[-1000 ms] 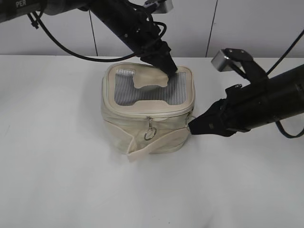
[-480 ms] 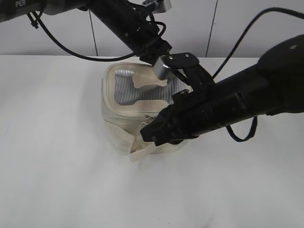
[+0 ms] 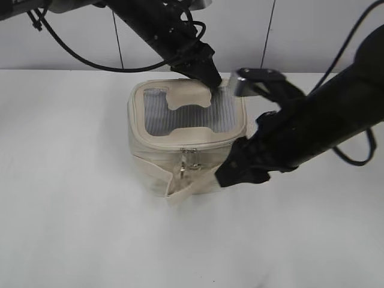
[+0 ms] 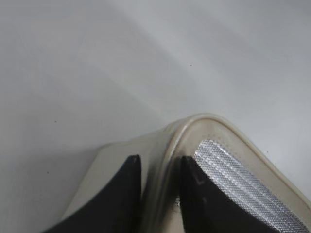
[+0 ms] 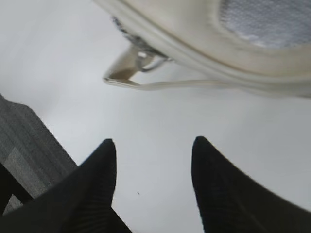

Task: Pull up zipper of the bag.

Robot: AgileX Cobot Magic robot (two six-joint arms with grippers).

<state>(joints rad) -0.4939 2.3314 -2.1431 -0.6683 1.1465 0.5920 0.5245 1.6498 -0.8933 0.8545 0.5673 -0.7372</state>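
Bag between both arms' pincers.

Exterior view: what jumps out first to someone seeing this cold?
The cream bag mid-table, with two black arms converging on it. The left gripper is releasing the lid's back right rim, its fingers straddling the edge in the wrist view. The right gripper hangs open over bare table off the bag's front right corner, short of the silver ring pull.

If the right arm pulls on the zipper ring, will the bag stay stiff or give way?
The bag probably gives way: its front wall already looks creased. It seems light, so it may slide. The left gripper, opening at the lid rim, would have to close again to steady it.
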